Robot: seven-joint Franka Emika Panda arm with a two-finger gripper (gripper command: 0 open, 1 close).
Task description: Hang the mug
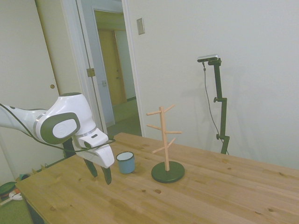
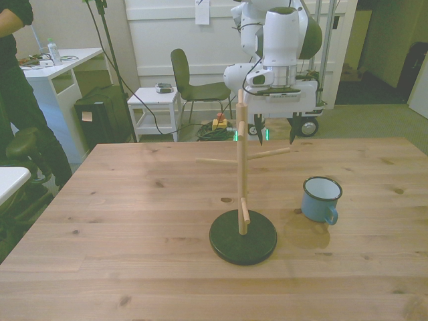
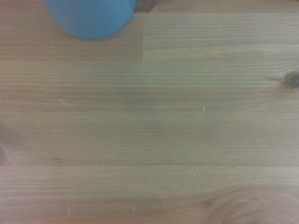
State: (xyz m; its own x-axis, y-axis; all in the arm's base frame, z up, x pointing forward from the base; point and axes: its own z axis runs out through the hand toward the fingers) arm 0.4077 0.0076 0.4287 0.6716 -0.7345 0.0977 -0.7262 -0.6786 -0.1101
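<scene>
Here the gripper [image 2: 275,136], fingers spread and empty, hangs above the wooden table [image 2: 134,221] at roughly eleven o'clock of the upright light-blue mug [image 2: 321,198], beside the peg tree [image 2: 241,194].

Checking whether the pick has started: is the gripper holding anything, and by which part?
Nothing is held. The gripper is open and empty; the small light-blue enamel mug stands apart on the wooden table.

No text, label, brand, number or sign is showing clearly enough to read in any view; the paper on the far wall is staying illegible.
</scene>
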